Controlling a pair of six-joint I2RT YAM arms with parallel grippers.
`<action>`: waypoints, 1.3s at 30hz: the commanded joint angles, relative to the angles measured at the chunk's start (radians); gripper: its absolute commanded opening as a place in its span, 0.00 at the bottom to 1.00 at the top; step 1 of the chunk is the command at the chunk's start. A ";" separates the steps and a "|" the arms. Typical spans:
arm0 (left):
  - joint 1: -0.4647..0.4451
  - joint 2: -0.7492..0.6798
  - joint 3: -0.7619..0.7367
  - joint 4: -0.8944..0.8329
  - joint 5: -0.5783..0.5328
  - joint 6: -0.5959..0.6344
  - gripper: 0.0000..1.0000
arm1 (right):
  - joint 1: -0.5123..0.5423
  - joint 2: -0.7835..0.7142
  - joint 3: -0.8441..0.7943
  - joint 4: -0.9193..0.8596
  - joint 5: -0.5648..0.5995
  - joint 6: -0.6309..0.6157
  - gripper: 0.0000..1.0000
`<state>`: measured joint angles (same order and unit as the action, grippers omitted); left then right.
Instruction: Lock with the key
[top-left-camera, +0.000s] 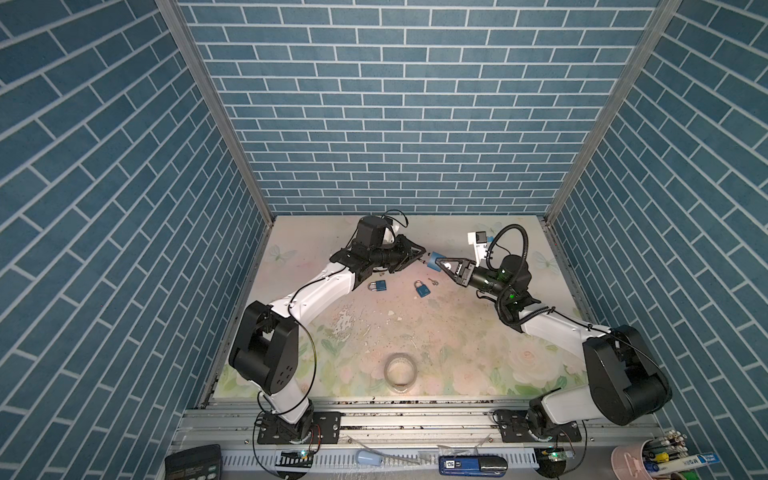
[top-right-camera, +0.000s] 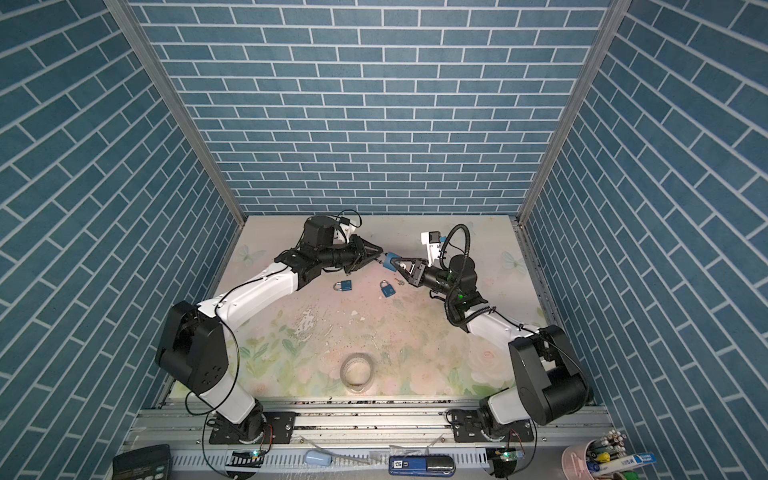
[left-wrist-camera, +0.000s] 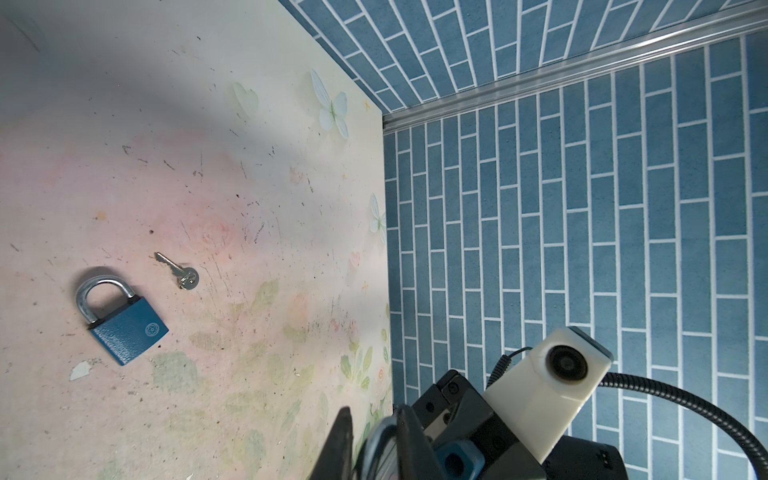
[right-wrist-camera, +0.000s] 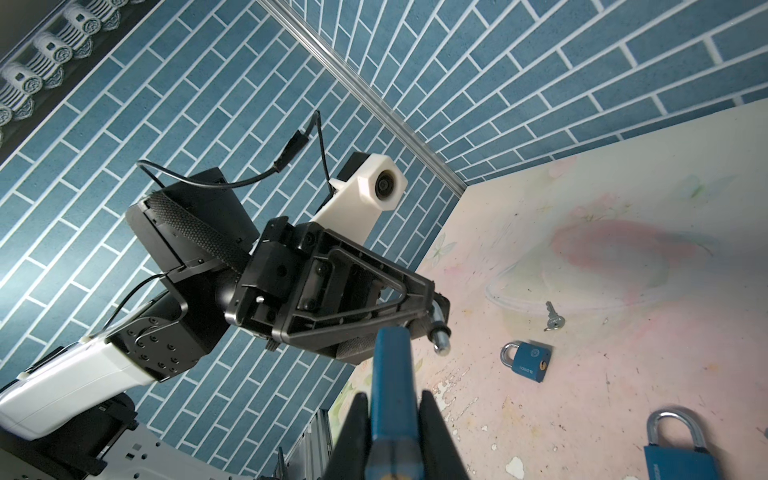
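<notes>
A blue padlock (top-left-camera: 436, 259) (top-right-camera: 390, 262) hangs above the table's far middle, between both arms. My right gripper (top-left-camera: 441, 262) (right-wrist-camera: 390, 419) is shut on its blue body (right-wrist-camera: 390, 374). My left gripper (top-left-camera: 419, 255) (left-wrist-camera: 376, 444) faces it and is closing on its silver shackle (right-wrist-camera: 438, 332) (left-wrist-camera: 376, 436), whose free end sticks out past the fingers. The small silver key (top-left-camera: 433, 281) (top-right-camera: 400, 282) (left-wrist-camera: 178, 270) (right-wrist-camera: 552, 318) lies flat on the table below the right gripper, with nothing touching it.
Two more blue padlocks (top-left-camera: 379, 285) (top-left-camera: 422, 289) lie on the floral table (top-left-camera: 457, 332) under the grippers. A roll of clear tape (top-left-camera: 400, 370) sits near the front edge. Blue brick walls close in three sides.
</notes>
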<state>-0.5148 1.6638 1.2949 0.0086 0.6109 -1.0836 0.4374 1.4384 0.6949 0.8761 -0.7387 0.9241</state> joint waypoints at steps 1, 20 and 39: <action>-0.007 -0.010 -0.007 0.070 0.027 0.026 0.19 | 0.006 0.010 0.035 0.047 -0.031 0.033 0.00; -0.006 -0.067 -0.096 0.274 0.030 0.073 0.10 | -0.008 0.024 0.019 0.030 -0.024 0.064 0.00; -0.004 -0.142 -0.244 0.576 0.067 0.125 0.05 | -0.056 0.089 0.075 -0.063 0.078 0.290 0.00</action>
<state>-0.5041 1.5803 1.0595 0.4370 0.5877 -0.9985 0.4179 1.4982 0.7437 0.9115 -0.8032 1.1290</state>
